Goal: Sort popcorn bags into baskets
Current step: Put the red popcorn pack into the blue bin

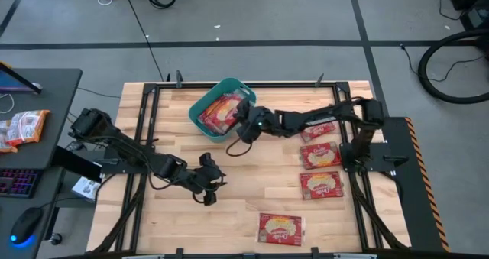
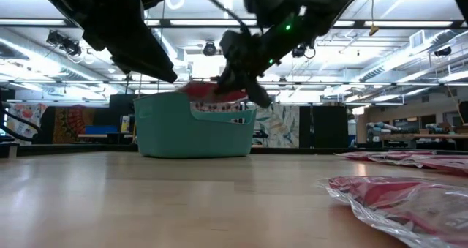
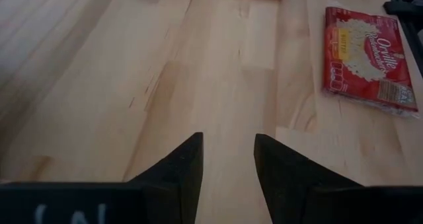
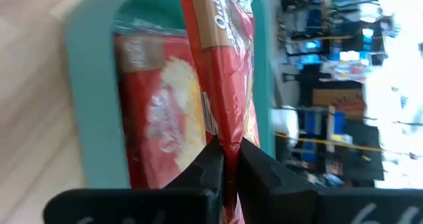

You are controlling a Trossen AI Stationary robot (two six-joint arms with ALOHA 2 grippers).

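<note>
The teal basket (image 1: 200, 106) (image 2: 194, 134) (image 4: 86, 85) stands at the table's far middle, with red popcorn bags (image 1: 219, 114) (image 4: 155, 112) lying inside it. My right gripper (image 1: 246, 120) (image 2: 245, 83) (image 4: 230, 161) hovers at the basket's right rim, shut on one more red bag (image 4: 221, 52) (image 2: 210, 91). My left gripper (image 1: 211, 179) (image 3: 228, 161) is open and low over bare wood near the table's middle, touching nothing. Several bags lie flat on the right side of the table (image 1: 319, 157) (image 1: 321, 185) (image 1: 280, 227) (image 3: 367, 59). My right gripper pinches the red bag between its two fingers at one short end (image 4: 231, 141). It comes from the table's right, slanting down. The bag is lifted clear and reaches out ahead of the fingers over the basket's opening, above the bags inside.
Another bag (image 1: 317, 129) lies under the right arm. One bag shows close by in the low view (image 2: 409, 200) (image 2: 409, 160). A side desk to the left of the table carries an orange-white snack packet (image 1: 23, 127), a keyboard and a mouse. Bare wood lies between the basket and my left gripper.
</note>
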